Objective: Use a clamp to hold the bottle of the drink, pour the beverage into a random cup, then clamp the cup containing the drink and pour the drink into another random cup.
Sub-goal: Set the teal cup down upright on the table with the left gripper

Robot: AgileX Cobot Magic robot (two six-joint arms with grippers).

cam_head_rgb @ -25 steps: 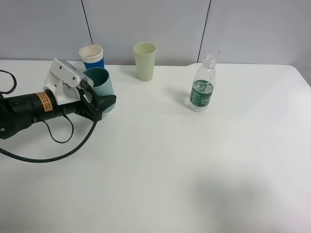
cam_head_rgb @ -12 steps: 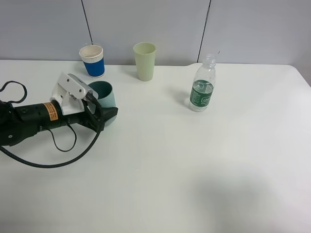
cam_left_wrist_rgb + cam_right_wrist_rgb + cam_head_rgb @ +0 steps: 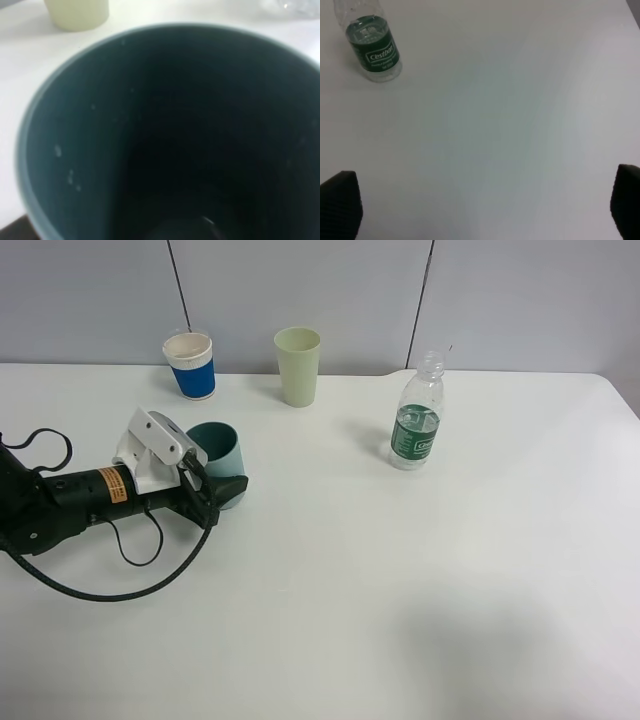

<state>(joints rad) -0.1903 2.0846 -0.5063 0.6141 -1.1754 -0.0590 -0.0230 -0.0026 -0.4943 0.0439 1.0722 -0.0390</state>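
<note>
The white worktop (image 3: 420, 590) carries everything, and the left arm (image 3: 60, 502) lies low across its left side, reaching toward the middle. At its end the left hand (image 3: 222, 488) is closed on the teal cup (image 3: 218, 447), gripping it low on the wall; the cup sits at a slight tilt, and whether its base touches the worktop cannot be told. The left wrist view looks straight into the cup's dark inside, where liquid cannot be made out clearly.

The bottle (image 3: 417, 415) stands upright and uncapped, well apart on the right, toward the far edge. The right hand (image 3: 480, 210) hangs over bare worktop on the near side of it, its jaws wide apart and holding nothing.

Judged from this, the step in hand is setting the teal cup back down on the worktop after the pour. The blue-and-white cup (image 3: 190, 365) stands upright at the far left, beyond the teal cup, with the pale green cup (image 3: 298, 365) to its right. The next move calls for opening the left hand to let go of the teal cup on the worktop.
</note>
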